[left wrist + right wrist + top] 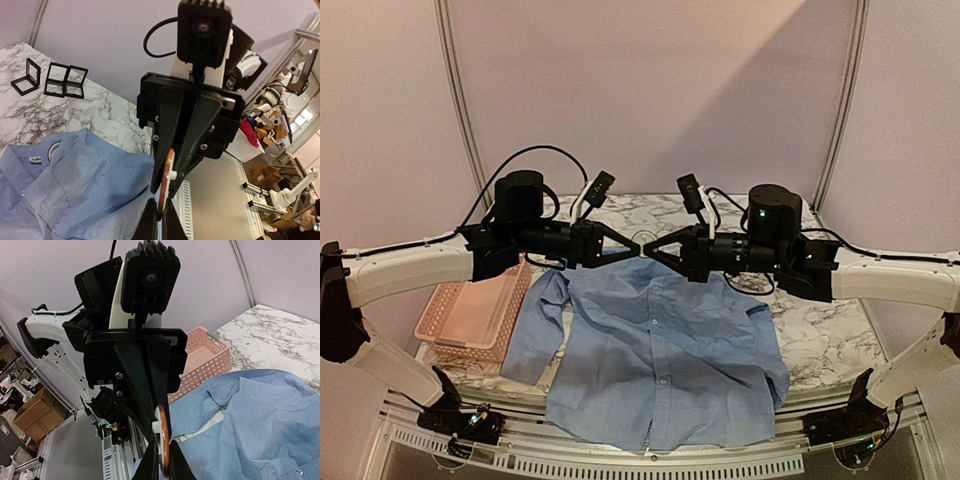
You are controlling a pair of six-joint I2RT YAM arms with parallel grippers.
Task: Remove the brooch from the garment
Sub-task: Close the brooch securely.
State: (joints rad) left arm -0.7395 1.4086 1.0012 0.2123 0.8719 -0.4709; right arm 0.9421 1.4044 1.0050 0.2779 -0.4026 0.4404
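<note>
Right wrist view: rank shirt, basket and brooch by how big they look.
1. shirt, fills the lower right.
2. basket, partly hidden, so its full extent is unsure.
3. brooch, smallest even though it is nearest the camera.

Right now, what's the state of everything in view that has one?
shirt: spread flat, front up, buttoned.
brooch: off the fabric, in the air, pinched from both sides.
left claw: shut on brooch.
right claw: shut on brooch.
basket: upright, looks empty.
</note>
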